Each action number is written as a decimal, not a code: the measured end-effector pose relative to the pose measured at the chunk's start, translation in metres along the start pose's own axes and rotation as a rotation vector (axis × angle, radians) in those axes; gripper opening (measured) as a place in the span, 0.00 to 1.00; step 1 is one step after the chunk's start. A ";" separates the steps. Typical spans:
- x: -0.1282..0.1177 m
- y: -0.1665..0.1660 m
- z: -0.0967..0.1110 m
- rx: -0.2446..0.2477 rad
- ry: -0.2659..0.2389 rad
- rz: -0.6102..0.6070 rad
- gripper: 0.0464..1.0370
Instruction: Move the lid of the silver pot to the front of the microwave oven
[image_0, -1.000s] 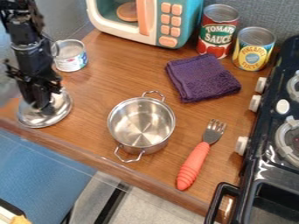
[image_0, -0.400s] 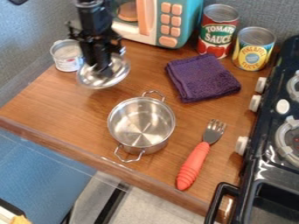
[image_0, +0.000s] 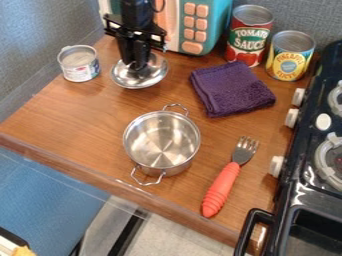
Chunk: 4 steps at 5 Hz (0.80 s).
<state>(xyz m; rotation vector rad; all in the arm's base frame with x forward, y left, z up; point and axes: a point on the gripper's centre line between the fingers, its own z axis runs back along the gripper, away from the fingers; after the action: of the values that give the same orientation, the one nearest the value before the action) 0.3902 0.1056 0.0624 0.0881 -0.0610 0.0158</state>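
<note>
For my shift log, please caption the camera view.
Gripper holding the lid in front of the microwave, beyond the open pot.

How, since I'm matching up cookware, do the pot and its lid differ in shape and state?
The pot is a deep, open vessel, while the lid is a shallow disc. The pot has two wire loop handles at its sides; the lid's round edge has none. The pot sits upright on the counter, whereas the lid is in the gripper, before the microwave. Both are round, shiny and silver.
</note>
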 end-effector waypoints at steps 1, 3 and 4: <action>0.010 0.000 -0.018 0.018 0.033 0.007 0.23; 0.026 0.000 -0.029 0.042 0.058 0.025 0.30; 0.026 -0.003 -0.030 0.024 0.059 0.008 0.59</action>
<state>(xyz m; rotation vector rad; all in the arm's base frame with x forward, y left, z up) 0.4177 0.1060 0.0340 0.1110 -0.0023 0.0275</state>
